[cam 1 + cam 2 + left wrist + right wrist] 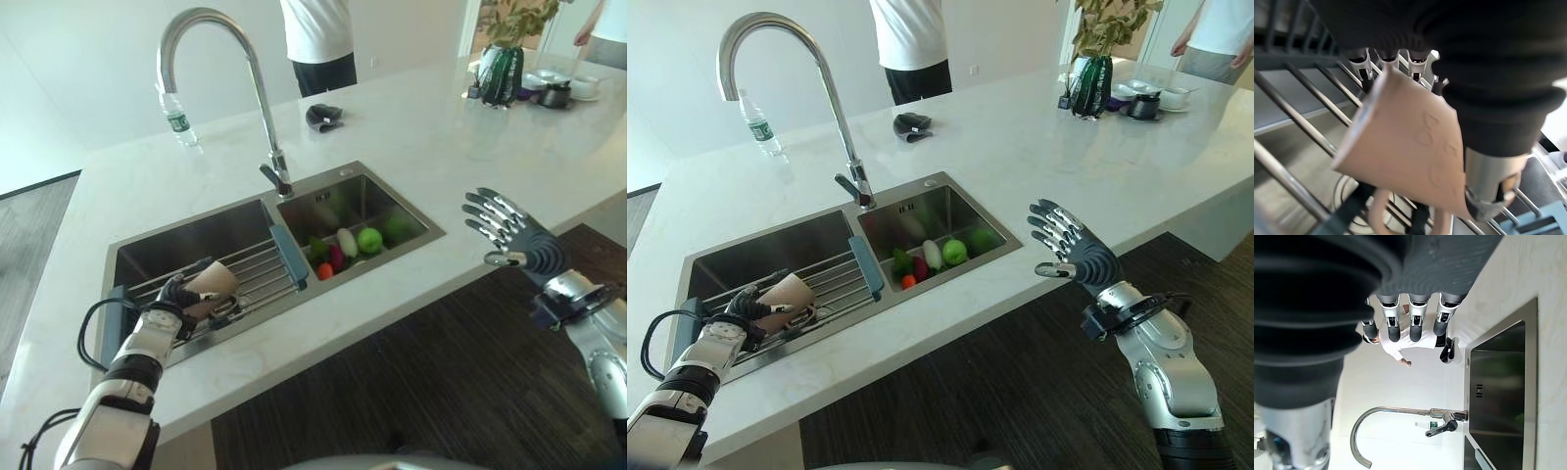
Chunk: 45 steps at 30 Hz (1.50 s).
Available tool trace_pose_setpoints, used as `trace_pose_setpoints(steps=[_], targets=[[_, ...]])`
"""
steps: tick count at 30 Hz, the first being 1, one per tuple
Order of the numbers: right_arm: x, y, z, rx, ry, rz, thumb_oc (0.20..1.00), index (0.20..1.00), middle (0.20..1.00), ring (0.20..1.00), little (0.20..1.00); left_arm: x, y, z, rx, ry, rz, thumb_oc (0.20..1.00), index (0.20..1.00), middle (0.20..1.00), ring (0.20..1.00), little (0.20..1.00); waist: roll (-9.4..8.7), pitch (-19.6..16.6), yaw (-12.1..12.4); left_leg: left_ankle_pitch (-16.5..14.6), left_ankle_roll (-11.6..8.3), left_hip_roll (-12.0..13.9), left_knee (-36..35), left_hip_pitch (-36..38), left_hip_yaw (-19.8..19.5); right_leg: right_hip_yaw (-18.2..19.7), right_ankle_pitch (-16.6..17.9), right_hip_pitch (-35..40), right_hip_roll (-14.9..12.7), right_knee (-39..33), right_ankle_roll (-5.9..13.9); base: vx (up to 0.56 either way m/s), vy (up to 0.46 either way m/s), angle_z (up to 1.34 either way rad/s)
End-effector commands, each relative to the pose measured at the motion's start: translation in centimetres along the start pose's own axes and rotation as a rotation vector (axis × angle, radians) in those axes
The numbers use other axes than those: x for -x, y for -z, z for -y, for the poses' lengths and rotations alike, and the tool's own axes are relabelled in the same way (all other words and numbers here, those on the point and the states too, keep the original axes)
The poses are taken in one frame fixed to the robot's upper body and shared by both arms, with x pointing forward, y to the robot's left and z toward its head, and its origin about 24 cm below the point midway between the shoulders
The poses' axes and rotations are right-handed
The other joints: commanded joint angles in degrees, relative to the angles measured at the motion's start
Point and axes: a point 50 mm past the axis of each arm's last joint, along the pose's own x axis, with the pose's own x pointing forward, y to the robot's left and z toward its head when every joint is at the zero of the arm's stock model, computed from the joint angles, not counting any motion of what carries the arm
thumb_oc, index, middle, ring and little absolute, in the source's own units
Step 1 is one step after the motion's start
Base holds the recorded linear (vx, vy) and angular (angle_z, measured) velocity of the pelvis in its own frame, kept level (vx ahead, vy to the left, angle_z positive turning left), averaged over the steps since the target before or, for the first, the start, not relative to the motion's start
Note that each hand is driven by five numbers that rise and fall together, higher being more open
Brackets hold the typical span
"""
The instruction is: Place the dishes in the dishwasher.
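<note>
You are working at a white stone counter (421, 137) with a double steel sink (196, 240) set into it, an arched faucet (211, 59) behind the divider, and a person in a white top (315, 29) standing on the far side. The item at hand is a beige mug (211, 284) lying on its side on the wire drying rack (257, 274) that spans the left basin. The left hand (178, 299) is at the mug: in the left wrist view its fingers (1364, 68) reach over the far side of the mug body and the thumb is on the near side, but the hand is still open around the mug, with the handle free below the hand. The mug is not yet held and appears to rest on the rack bars. Before lifting, confirm that the grip is on the body, not the handle, and raise the mug straight up so the handle cannot catch between the bars. No dishwasher is visible, so plan the carry path first. The right hand (1068, 250) hovers with its fingers spread, empty, in front of the counter edge, well apart from the mug. The right basin holds fruit and vegetables (345, 250); leave them alone.
</note>
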Motion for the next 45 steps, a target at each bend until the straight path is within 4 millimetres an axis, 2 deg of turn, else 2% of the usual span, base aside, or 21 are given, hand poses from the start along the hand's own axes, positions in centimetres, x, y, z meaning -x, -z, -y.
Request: trace_pose_setpoints(steps=[1, 8, 10, 15, 16, 17, 19, 23, 30, 32, 33, 35, 42, 45], targets=[[-0.8, -3.7, 0.0, 0.1, -0.047, 0.131, 1.0, 1.0, 1.0, 1.0, 1.0, -0.7, -3.1, -3.5, -0.008, -0.1, 0.067, 1.0, 1.0, 1.0, 1.0, 1.0, -0.35, 0.49, -0.5, -3.75, -0.44, 2.75, 0.35, 0.5, -1.65, -0.86, -3.65, 3.42, -4.06, 0.33, 4.13, 0.02, 0.005, -0.08], [-0.5, -4.0, 0.1, 0.112, -0.065, 0.121, 1.0, 1.0, 1.0, 1.0, 1.0, -0.8, -0.5, -3.7, -0.08, -0.104, -0.054, 1.0, 1.0, 1.0, 1.0, 1.0, -0.68, 0.07, -1.95, -4.16, -0.33, 2.66, 0.35, 0.91, -0.64, 0.7, -3.62, 3.12, -3.77, 0.33, 4.2, 0.04, 0.003, -0.11], [-0.4, -4.1, 0.2, 0.116, -0.076, 0.111, 1.0, 1.0, 1.0, 1.0, 1.0, -0.7, 1.0, -4.5, -0.161, -0.11, -0.135, 1.0, 1.0, 1.0, 1.0, 1.0, -0.63, -0.01, -2.41, -4.17, -0.34, 2.62, 0.35, 0.98, -0.28, 1.15, -3.49, 2.93, -3.73, 0.33, 4.25, 0.03, 0.013, -0.1], [-0.7, -4.4, 0.2, 0.13, -0.084, 0.108, 1.0, 1.0, 1.0, 1.0, 1.0, -0.3, 4.2, -4.1, -0.262, -0.036, -0.308, 1.0, 1.0, 1.0, 1.0, 1.0, -0.65, 0.05, -2.79, -4.11, -0.35, 2.58, 0.35, 0.76, -0.24, 1.82, -3.39, 2.55, -3.59, 0.33, 4.26, 0.0, 0.009, -0.09], [-0.7, -4.6, 0.1, 0.132, -0.089, 0.109, 1.0, 1.0, 1.0, 1.0, 1.0, -0.2, 4.8, -4.1, -0.293, -0.009, -0.338, 0.514, 0.514, 0.514, 0.514, 0.514, -0.65, 0.0, -2.97, -4.1, -0.39, 2.61, 0.35, 0.78, -0.12, 1.98, -3.4, 2.52, -3.6, 0.33, 4.29, 0.0, 0.0, 0.0], [-0.8, -4.6, 0.1, 0.133, -0.092, 0.11, 1.0, 1.0, 1.0, 1.0, 1.0, -0.2, 4.8, -4.0, -0.304, -0.002, -0.34, 0.209, 0.209, 0.209, 0.209, 0.209, -0.64, 0.02, -3.03, -4.08, -0.43, 2.62, 0.35, 0.8, -0.05, 2.03, -3.38, 2.51, -3.62, 0.33, 4.3, 0.0, 0.0, 0.0], [-0.9, -4.8, 0.0, 0.135, -0.098, 0.111, 1.0, 1.0, 1.0, 1.0, 1.0, -0.2, 4.6, -4.3, -0.332, 0.013, -0.335, 0.2, 0.2, 0.2, 0.2, 0.2, -0.6, 0.02, -3.12, -4.11, -0.47, 2.63, 0.35, 0.85, -0.01, 2.13, -3.35, 2.5, -3.62, 0.33, 4.31, 0.0, 0.0, 0.0], [-0.8, -4.7, 0.1, 0.135, -0.102, 0.114, 1.0, 1.0, 1.0, 1.0, 1.0, -0.7, 2.1, -5.3, -0.373, -0.027, -0.212, 0.2, 0.2, 0.2, 0.2, 0.2, -0.5, 0.21, -2.85, -4.01, -0.51, 2.68, 0.35, 0.88, -0.01, 1.84, -3.35, 2.68, -3.61, 0.33, 4.28, 0.0, 0.0, 0.0], [-0.5, -4.2, 0.4, 0.133, -0.068, 0.119, 1.0, 1.0, 1.0, 1.0, 1.0, -0.6, -2.3, -5.6, -0.383, -0.083, 0.033, 0.2, 0.2, 0.2, 0.2, 0.2, -0.45, 0.46, -1.24, -3.9, -0.56, 2.7, 0.35, 0.67, -1.17, 0.31, -3.44, 3.17, -3.9, 0.33, 4.3, 0.0, 0.0, 0.0], [-0.4, -4.1, 0.5, 0.131, -0.061, 0.12, 1.0, 1.0, 1.0, 1.0, 1.0, -0.5, -3.3, -5.7, -0.343, -0.098, 0.095, 0.2, 0.2, 0.2, 0.2, 0.2, -0.47, 0.5, -0.85, -3.82, -0.6, 2.72, 0.35, 0.64, -1.48, 0.04, -3.4, 3.32, -3.99, 0.33, 4.31, 0.0, 0.0, 0.0], [-0.3, -3.9, 0.5, 0.126, -0.052, 0.121, 1.0, 1.0, 1.0, 1.0, 1.0, -0.1, -4.7, -6.1, -0.295, -0.125, 0.188, 0.2, 0.2, 0.2, 0.2, 0.2, -0.5, 0.44, -0.39, -3.85, -0.55, 2.66, 0.35, 0.66, -1.84, -0.25, -3.44, 3.51, -4.04, 0.33, 4.33, 0.0, 0.0, 0.0], [-0.1, -3.7, 0.5, 0.123, -0.043, 0.122, 1.0, 1.0, 1.0, 1.0, 1.0, 0.4, -6.2, -6.6, -0.261, -0.15, 0.273, 0.2, 0.2, 0.2, 0.2, 0.2, -0.43, 0.42, 0.02, -3.88, -0.54, 2.66, 0.35, 0.66, -2.09, -0.56, -3.44, 3.64, -4.08, 0.33, 4.29, 0.01, -0.016, 0.07], [0.2, -3.2, 0.6, 0.106, -0.014, 0.129, 1.0, 1.0, 1.0, 1.0, 1.0, 2.5, -9.8, -7.4, -0.083, -0.202, 0.535, 0.2, 0.2, 0.2, 0.2, 0.2, -0.63, 0.1, 1.83, -4.04, -0.42, 2.45, 0.35, 0.47, -3.59, -1.64, -3.76, 4.12, -4.23, 0.33, 4.07, 0.0, -0.031, 0.1], [0.3, -2.9, 0.4, 0.093, 0.011, 0.141, 1.0, 1.0, 1.0, 1.0, 1.0, 4.7, -12.0, -8.2, 0.16, -0.204, 0.742, 0.2, 0.2, 0.2, 0.2, 0.2, -0.93, -0.24, 3.14, -3.82, -0.45, 2.46, 0.35, 0.12, -4.65, -2.01, -3.76, 4.11, -4.13, 0.33, 3.7, 0.0, -0.089, 0.09]])
